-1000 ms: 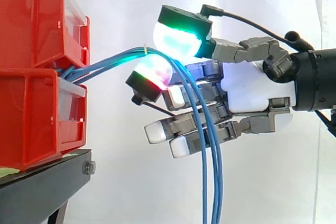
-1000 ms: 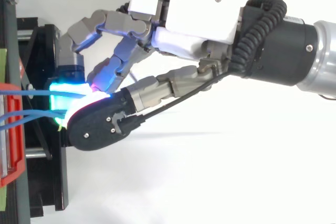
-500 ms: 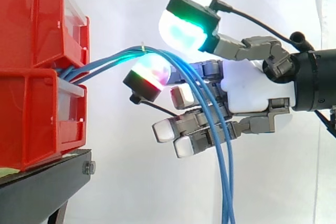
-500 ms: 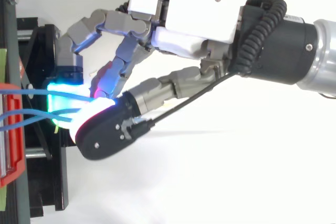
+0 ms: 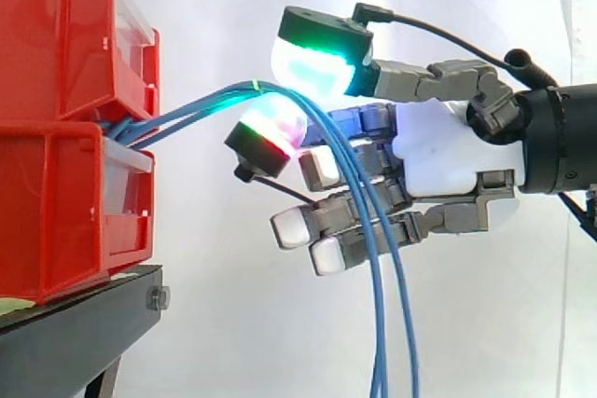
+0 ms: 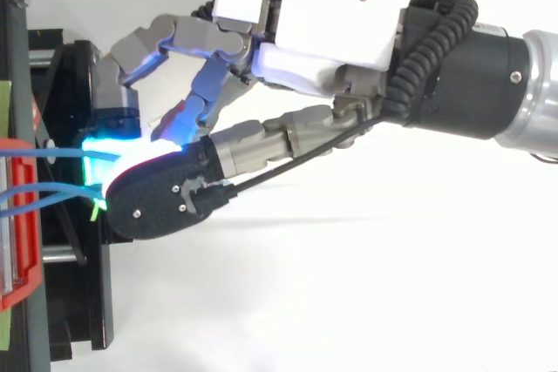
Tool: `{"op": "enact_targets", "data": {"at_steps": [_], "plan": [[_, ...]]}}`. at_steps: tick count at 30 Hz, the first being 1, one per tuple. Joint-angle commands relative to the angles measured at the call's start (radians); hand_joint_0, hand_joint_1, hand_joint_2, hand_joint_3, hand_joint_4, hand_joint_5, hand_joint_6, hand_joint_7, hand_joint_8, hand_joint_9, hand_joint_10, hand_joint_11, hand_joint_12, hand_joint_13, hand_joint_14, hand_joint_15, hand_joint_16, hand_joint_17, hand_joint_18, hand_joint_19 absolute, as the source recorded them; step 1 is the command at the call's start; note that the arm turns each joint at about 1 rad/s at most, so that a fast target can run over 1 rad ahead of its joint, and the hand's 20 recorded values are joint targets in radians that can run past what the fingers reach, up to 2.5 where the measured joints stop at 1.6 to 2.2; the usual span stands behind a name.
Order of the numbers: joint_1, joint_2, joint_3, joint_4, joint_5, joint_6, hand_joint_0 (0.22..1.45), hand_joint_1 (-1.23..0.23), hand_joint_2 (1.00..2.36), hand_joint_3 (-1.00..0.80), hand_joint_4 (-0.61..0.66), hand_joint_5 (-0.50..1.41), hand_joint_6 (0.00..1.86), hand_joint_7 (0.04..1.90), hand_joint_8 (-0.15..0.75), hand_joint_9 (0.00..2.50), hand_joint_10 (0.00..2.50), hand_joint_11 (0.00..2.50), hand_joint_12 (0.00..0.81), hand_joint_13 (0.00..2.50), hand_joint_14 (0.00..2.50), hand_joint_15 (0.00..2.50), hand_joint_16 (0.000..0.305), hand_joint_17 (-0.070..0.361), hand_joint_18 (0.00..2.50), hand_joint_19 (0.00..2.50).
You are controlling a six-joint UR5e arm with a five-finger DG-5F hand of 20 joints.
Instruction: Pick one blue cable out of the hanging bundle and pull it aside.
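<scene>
The upper glowing pad (image 5: 312,62) is coming back down, so the robot hand (image 5: 438,151) is pinching the blue cables (image 5: 201,109) between two pads near the red bins (image 5: 56,137).

Two stacked red bins (image 5: 58,202) rest on the black stand (image 5: 79,328).

Stacked bins (image 5: 65,202) sit on a stand (image 5: 84,323) at left; cables (image 5: 187,114) run from them rightward, draping before the robot hand (image 5: 438,160).
</scene>
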Motion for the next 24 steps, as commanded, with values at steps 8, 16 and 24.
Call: {"op": "enact_targets", "data": {"at_steps": [8,16,24], "plan": [[-0.001,0.013,0.001,-0.019,-0.001,-0.036,0.75,-0.95,1.00,-0.50,-0.22,-0.09,0.95,1.10,0.216,1.15,0.02,0.64,0.267,0.83,0.02,0.44,0.039,0.089,0.80,0.40],[-0.002,0.013,-0.001,-0.021,-0.001,-0.036,0.47,-0.88,1.00,-0.50,-0.04,-0.06,0.91,0.85,0.238,1.17,0.02,0.60,0.299,0.85,0.02,0.45,0.045,0.102,0.83,0.42],[-0.007,0.013,-0.001,-0.021,-0.009,-0.036,0.54,-0.40,1.00,-0.50,0.01,-0.08,0.82,0.89,0.247,1.13,0.02,0.57,0.305,0.79,0.02,0.49,0.045,0.102,0.72,0.54]]}}
